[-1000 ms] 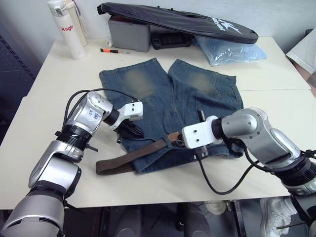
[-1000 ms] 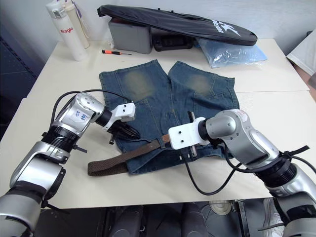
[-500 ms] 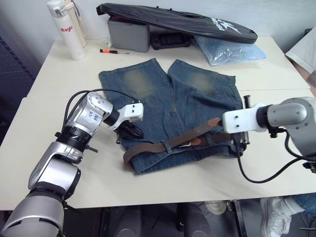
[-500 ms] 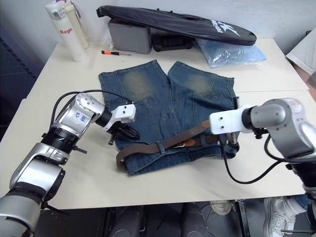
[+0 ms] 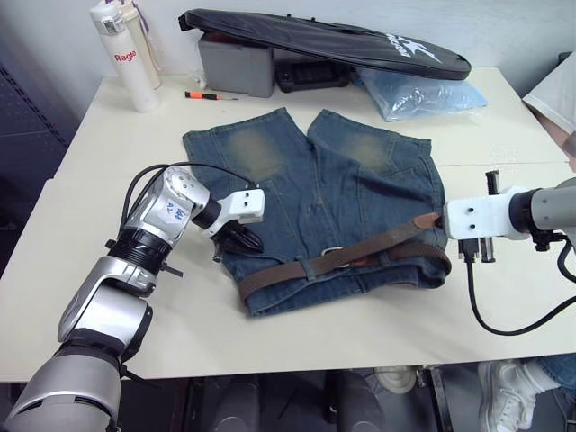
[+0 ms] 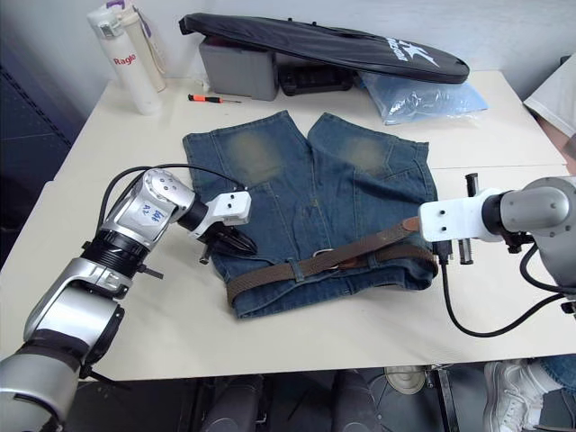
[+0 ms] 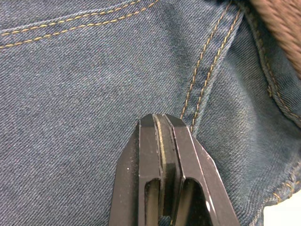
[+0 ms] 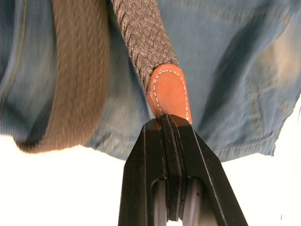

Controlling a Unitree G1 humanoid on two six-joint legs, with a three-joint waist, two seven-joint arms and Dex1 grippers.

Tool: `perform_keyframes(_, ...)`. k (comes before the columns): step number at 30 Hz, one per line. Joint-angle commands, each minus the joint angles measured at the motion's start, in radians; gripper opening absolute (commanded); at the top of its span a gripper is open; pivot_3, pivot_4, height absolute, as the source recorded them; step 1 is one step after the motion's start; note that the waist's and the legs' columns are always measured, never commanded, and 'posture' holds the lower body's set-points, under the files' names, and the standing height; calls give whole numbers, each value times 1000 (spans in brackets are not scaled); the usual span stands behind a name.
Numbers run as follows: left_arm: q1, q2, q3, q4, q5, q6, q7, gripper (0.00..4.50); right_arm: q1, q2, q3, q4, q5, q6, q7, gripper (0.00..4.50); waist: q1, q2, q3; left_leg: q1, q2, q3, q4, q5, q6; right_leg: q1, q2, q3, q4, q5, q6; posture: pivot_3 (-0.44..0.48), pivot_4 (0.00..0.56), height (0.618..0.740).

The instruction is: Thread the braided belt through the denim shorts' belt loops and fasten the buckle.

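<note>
— What are your grippers doing?

— My right gripper (image 8: 165, 120) has its fingers clamped on the tan leather tip of the braided belt (image 5: 360, 254), held just off the right side of the denim shorts (image 5: 310, 202). My left gripper (image 7: 162, 123) is pressed together on the denim at the left end of the waistband.

— And the belt?

— It runs along the waistband, looping back at the right end, with the buckle (image 5: 329, 253) near the middle. The shorts lie flat on the table (image 5: 81, 225), legs pointing away.
</note>
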Motion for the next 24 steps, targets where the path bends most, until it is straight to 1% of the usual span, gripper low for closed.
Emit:
perform_keyframes(1,58,-9,-62,28,53,7,-31,0,-27,-15,-34,-5,-4,-9,2,9,0,0,0,0,0,0,0,0,0,0,0,0,0,0,0,0,150,740)
perform_keyframes(5,74,12,-72,-8,50,19,-65,0,-31,-23,-30,17,-20,-11,1,9,-1,0,0,0,0,0,0,0,0,0,0,0,0,0,0,0,150,740)
perform_keyframes(12,91,31,-68,-50,49,41,-78,0,-50,-28,-19,71,-70,-11,-5,9,-3,1,0,0,0,0,0,0,0,0,0,0,0,0,0,0,150,740)
perform_keyframes(18,96,20,-38,-73,34,63,-38,0,-69,50,-24,3,-12,47,1,9,-11,1,0,0,0,0,-1,0,0,0,0,0,0,0,0,0,150,740)
perform_keyframes(19,84,5,-12,-66,18,76,-17,0,-71,68,-26,-20,6,66,5,9,-11,1,0,0,0,0,-1,0,0,0,0,0,0,0,0,0,150,740)
perform_keyframes(21,54,-23,45,-51,-22,97,11,708,-75,98,-32,-59,38,104,13,0,-6,1,0,0,0,0,0,0,0,0,0,0,0,0,0,0,150,740)
perform_keyframes(22,39,-35,75,-47,-39,103,23,938,-77,110,-35,-75,51,124,15,0,2,1,0,0,0,0,0,0,0,0,0,0,0,0,0,0,150,740)
perform_keyframes(23,22,-43,104,-46,-54,97,36,1428,-81,121,-37,-93,65,148,18,0,5,1,0,-1,0,0,1,0,0,0,0,0,1,0,0,0,150,740)
perform_keyframes(24,5,-48,131,-49,-69,98,46,1795,-83,130,-39,-111,80,174,24,0,8,1,0,-2,0,-1,2,0,0,0,0,0,1,0,0,0,150,740)
